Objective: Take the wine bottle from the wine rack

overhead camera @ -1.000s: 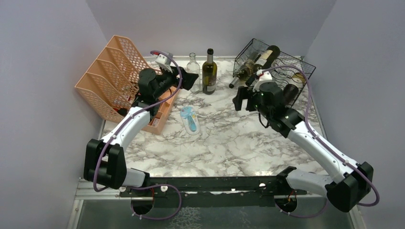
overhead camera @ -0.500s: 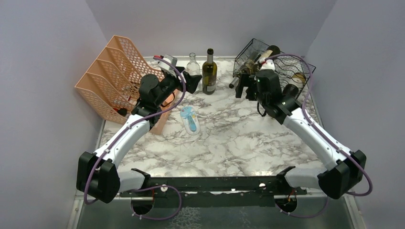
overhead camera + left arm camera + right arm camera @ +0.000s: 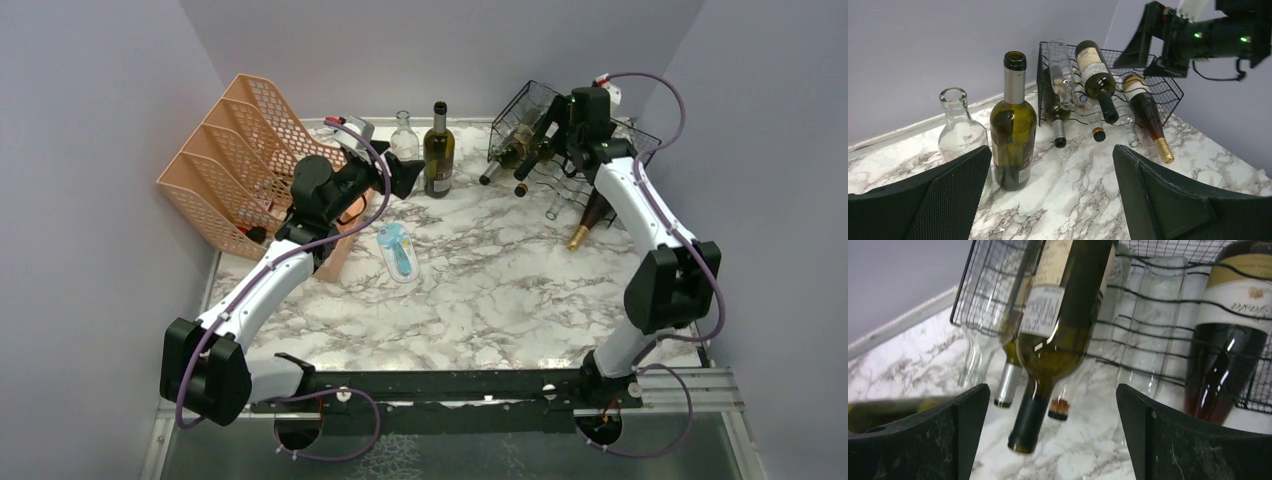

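**Top view.** One white, grey-veined marble counter (image 3: 480,300), glossy. One peach plastic mesh file organizer (image 3: 230,150) with slanted slots is sitting toward the far left corner. One black metal wire rack (image 3: 520,105), box-shaped with wavy shelves, is occupying the far right corner and holding several glass bottles lying neck-out. One flat blue blister pack (image 3: 400,250) is lying near the counter's middle. The left gripper (image 3: 405,172) is hovering near the far edge, left of centre. The right gripper (image 3: 553,125) is hanging at the rack's upper front.

**Left wrist view.** One clear uncorked glass bottle (image 3: 959,130) and one olive-green glass bottle with silver foil (image 3: 1013,135) are standing upright side by side near the far edge. One dark green glass wine bottle (image 3: 1093,70) with a cream label is lying on the rack's upper tier, its black-capped neck sloping outward. One slender brown bottle with gold foil (image 3: 1148,115) is leaning out of the rack, tip on the marble. The left gripper's black fingers are spread wide, gripping nothing.

**Right wrist view.** The right gripper's textured black fingers are standing wide apart, empty. The dark green glass wine bottle is showing between them, beyond the tips, resting in the rack.
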